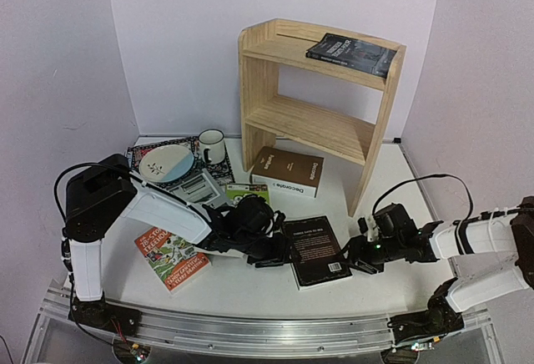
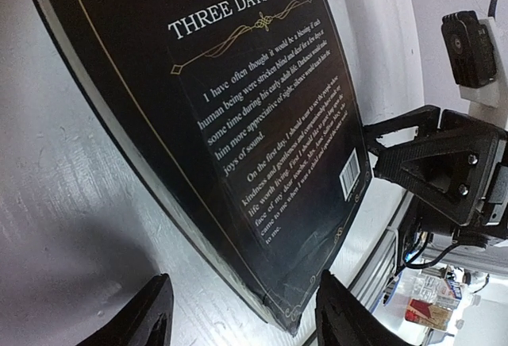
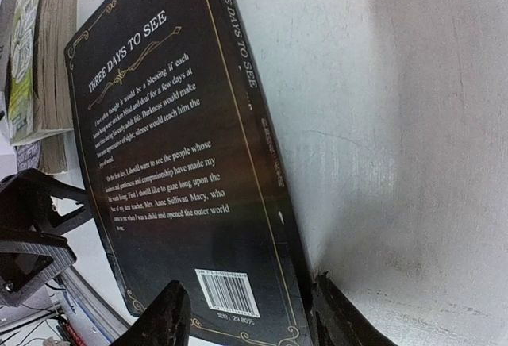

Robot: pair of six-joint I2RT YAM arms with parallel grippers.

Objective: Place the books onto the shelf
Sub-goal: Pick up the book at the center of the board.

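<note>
Left gripper [image 1: 279,255] and right gripper [image 1: 355,260], jaws parted and clamping nothing, flank the black "Three Days to See" paperback [image 1: 315,249] lying flat near the white table's [image 1: 250,295] front edge. One dark book [image 1: 350,53] lies on the pale pine shelf [image 1: 250,80]. The brown-and-white "Decorate" volume [image 1: 288,172], green paperback [image 1: 248,191] and orange paperback [image 1: 171,257] wait on the table, and the shelf's lower board [image 1: 309,122] is bare.
</note>
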